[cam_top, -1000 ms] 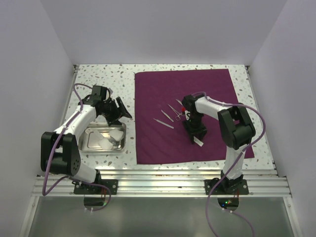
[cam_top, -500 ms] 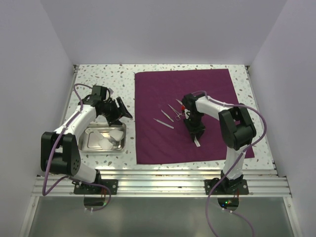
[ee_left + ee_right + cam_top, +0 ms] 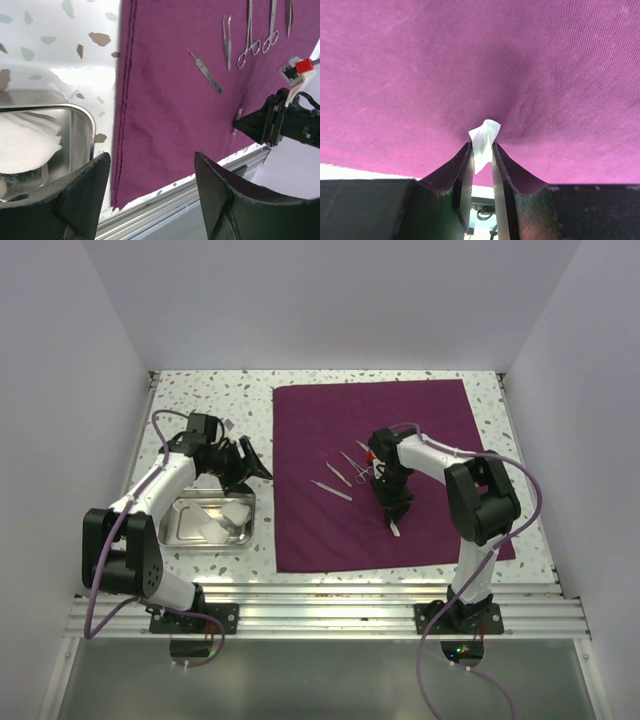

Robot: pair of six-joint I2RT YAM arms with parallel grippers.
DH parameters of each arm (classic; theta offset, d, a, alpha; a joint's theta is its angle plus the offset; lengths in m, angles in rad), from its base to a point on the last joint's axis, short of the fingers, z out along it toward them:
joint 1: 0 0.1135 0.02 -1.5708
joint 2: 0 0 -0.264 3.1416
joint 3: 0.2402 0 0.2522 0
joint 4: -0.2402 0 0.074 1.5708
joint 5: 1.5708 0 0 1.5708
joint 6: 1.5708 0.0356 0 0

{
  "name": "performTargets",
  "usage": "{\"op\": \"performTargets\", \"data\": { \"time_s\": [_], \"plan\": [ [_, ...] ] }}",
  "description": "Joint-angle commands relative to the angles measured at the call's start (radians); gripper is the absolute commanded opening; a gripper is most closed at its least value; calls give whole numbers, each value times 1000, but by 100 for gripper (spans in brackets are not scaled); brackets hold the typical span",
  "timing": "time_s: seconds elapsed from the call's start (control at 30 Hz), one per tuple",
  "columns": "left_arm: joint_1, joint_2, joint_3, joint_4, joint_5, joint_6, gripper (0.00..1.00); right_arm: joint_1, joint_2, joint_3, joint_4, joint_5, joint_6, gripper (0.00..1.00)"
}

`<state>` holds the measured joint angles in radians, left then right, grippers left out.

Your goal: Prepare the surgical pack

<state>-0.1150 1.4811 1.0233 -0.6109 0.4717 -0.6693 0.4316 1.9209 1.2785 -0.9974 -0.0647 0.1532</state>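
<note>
Right wrist: my right gripper (image 3: 481, 152), clamped on a gauze square (image 3: 483, 137), has dropped to the purple cloth (image 3: 470, 60), 5 o'clock of the instruments (image 3: 345, 472). My left gripper (image 3: 150, 167) hangs spread by the tray (image 3: 82, 130). Release seems next.

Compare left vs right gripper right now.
Left gripper is open and empty; right gripper is shut on a white gauze scrap. Left gripper sits over the speckled table beside the steel tray; right gripper is over the purple cloth. Both have black fingers.
</note>
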Motion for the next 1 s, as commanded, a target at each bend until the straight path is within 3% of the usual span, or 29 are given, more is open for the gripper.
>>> {"op": "performTargets", "data": {
  "time_s": [0.0, 0.33, 0.63, 0.97],
  "plan": [
    [-23, -24, 4, 60, 77, 11, 72, 1, -72, 19, -9, -40, 28, 25],
    [-245, 50, 72, 181, 139, 2, 72, -11, -86, 123, -40, -173, 186, 24],
    [-443, 154, 144, 301, 93, -21, 73, -56, -105, 191, 23, -346, 393, 24],
    [-552, 275, 259, 341, 18, 10, 68, -54, -135, 220, 91, -422, 574, 24]
  ]
}}
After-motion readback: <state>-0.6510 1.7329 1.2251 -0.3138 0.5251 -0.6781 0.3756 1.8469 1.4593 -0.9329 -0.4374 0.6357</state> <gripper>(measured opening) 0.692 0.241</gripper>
